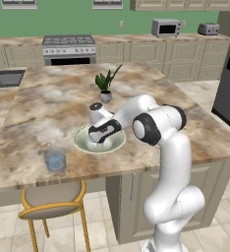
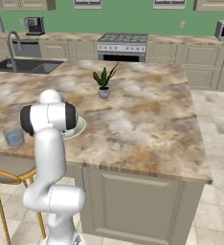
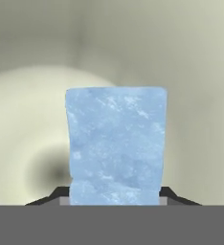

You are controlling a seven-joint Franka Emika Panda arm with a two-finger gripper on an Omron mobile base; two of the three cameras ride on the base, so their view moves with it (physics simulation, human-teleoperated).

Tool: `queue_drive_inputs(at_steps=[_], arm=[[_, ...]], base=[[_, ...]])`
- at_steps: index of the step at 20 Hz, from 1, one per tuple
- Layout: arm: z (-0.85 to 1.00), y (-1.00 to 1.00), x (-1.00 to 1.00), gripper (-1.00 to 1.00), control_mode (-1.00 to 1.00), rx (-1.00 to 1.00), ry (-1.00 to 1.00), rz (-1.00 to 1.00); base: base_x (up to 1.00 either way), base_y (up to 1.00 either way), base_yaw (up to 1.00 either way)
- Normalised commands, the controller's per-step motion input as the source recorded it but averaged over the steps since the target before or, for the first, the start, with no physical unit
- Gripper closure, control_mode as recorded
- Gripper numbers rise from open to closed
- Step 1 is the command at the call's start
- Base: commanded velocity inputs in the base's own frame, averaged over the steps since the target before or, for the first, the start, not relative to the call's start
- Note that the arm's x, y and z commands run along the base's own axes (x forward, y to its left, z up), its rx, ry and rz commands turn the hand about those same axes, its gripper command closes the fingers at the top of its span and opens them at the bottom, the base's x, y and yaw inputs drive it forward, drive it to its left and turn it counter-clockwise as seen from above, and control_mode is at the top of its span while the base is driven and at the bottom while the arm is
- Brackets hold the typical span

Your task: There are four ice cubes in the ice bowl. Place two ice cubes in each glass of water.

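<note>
A white robot arm reaches down over a marble kitchen island (image 1: pixel 48 98), its gripper (image 1: pixel 98 139) lowered inside the ice bowl (image 1: pixel 82 142), a wide pale bowl sitting near the island's front edge. In the hand view, one light-blue ice cube (image 3: pixel 116 143) stands directly between the two dark fingertips (image 3: pixel 54 196), which flank its lower corners against the bowl's cream inner wall (image 3: pixel 32 119). The claw sits partly closed around the cube; whether it is already pinching firmly cannot be told. The other cubes are hidden by the hand.

One glass of water (image 1: pixel 55 160) stands to the bowl's left, close to the front edge, above a gold-framed stool (image 1: pixel 48 199); the right base view shows it too (image 2: pixel 13 136). A small potted plant (image 1: pixel 105 84) sits behind the bowl, toward the island's middle.

To do this step well, the fingers should probably close squarely on the cube's flat sides, gently enough that the slick cube does not squirt out, then lift straight up clear of the rim before swinging toward the glass.
</note>
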Motion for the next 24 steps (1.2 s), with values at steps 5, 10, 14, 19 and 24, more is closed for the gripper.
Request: queue_drive_inputs(at_steps=[5, 10, 14, 19, 24], arm=[[0.24, -0.06, 0.0, 1.0, -1.0, 0.0, 0.01, 0.0], [0.61, -0.08, -0.03, 1.0, -1.0, 0.0, 0.05, -0.02], [0.78, -0.04, -0.37, 1.0, -1.0, 0.01, 0.07, -0.17], [0.57, -0.03, -0.66, 1.0, -1.0, 0.11, 0.07, -0.29], [0.21, 0.0, -0.69, 1.0, -1.0, 0.17, 0.02, -0.35]], base=[[0.0, 0.0, 0.0], [0.0, 0.0, 0.0], [0.0, 0.0, 0.0], [0.0, 0.0, 0.0], [0.0, 0.0, 0.0]])
